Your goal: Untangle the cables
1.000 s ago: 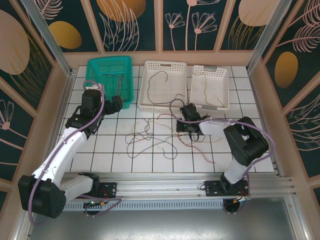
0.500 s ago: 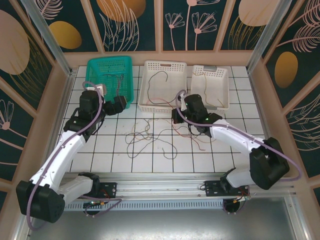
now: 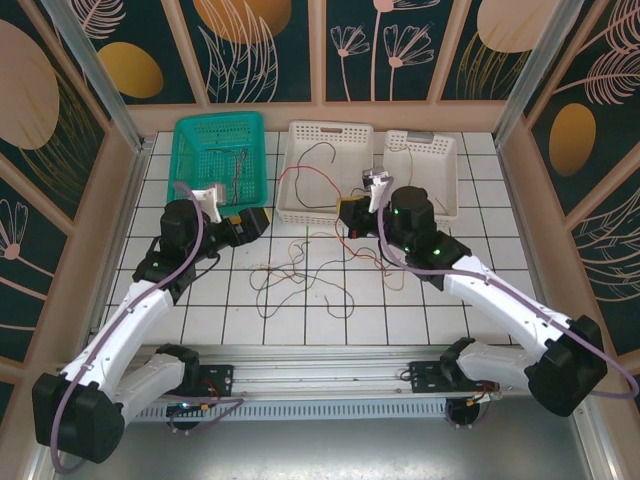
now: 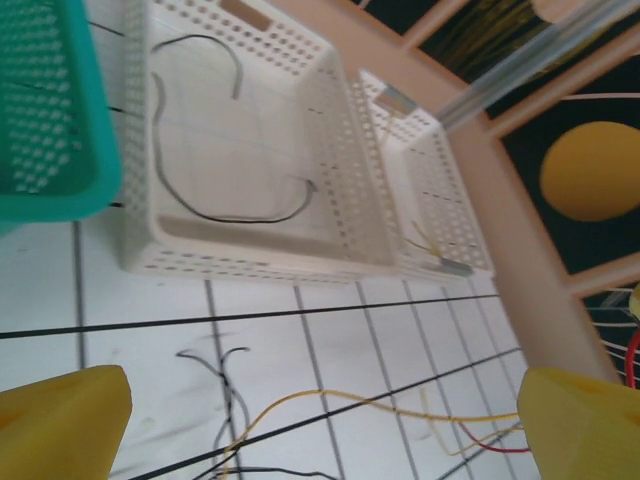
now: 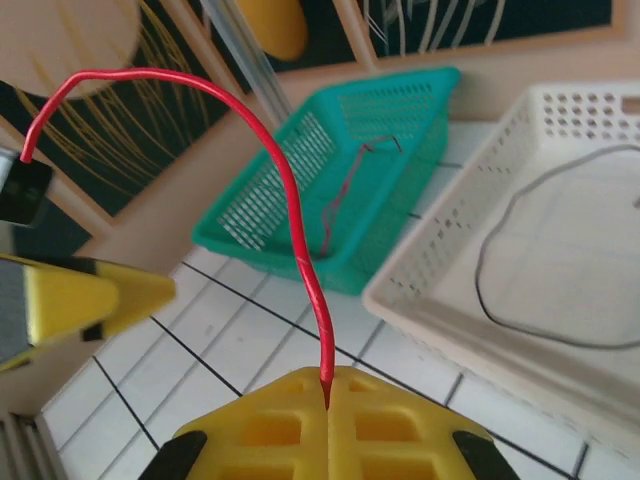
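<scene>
- The cables (image 3: pixel 300 270) are thin limp strands in red, yellow-tan and dark brown, looped over one another on the tiles (image 3: pixel 200 300) at the centre of the top view; a dark strand lies in the green basket (image 3: pixel 220 118) at upper left, another in the middle white basket (image 3: pixel 320 212), and a tan one in the right white basket (image 3: pixel 450 180)
- Which strand lies over which within the heap is too fine to make out
- The left gripper (image 4: pixel 320 425) hovers left of the heap, just below the green basket; its jaws are wide and empty
- The right gripper (image 5: pixel 327 378) is pinched tight on the red cable (image 5: pixel 300 250), which arcs up and leftward; its arm reaches in from lower right
</scene>
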You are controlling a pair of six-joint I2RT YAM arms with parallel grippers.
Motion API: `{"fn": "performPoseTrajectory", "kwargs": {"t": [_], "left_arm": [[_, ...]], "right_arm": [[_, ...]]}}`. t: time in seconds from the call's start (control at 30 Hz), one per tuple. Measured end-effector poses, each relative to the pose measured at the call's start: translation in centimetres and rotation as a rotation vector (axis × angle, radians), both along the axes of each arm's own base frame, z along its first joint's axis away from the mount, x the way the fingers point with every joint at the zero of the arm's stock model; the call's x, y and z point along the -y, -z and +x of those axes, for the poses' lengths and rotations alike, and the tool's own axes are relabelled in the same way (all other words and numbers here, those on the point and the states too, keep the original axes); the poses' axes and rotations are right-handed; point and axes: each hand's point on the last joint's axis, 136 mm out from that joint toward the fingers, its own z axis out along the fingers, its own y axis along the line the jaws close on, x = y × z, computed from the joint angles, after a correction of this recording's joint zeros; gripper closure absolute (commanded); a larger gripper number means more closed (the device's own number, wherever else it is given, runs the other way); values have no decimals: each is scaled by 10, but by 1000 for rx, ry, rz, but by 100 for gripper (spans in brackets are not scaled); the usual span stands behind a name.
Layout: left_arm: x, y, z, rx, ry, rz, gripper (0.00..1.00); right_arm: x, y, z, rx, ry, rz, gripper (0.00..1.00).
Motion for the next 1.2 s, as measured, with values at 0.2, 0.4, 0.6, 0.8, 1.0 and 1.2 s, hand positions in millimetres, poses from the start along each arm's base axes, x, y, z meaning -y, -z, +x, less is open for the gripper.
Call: {"fn": "performPoseTrajectory", "kwargs": {"t": [0.2, 0.4, 0.6, 0.8, 1.0, 1.2], "left_arm": [[23, -19, -12, 49, 104, -101, 1], [59, -24, -33, 68, 237, -135, 1], [101, 0, -58, 25, 383, -105, 2], [128, 21, -74, 12, 471, -60, 5], [132, 32, -68, 19, 465, -31, 32], [133, 27, -65, 61, 456, -29, 29]], "right_arm": [[-2, -25, -11, 77, -40, 109, 100], [-1, -38, -15, 137, -53, 166, 100], [-3, -45, -17, 144, -71, 198, 100], [-8, -44, -20, 125, -102, 214, 100], [-11, -44, -24, 107, -127, 229, 100], [-13, -45, -27, 99, -152, 234, 100]]}}
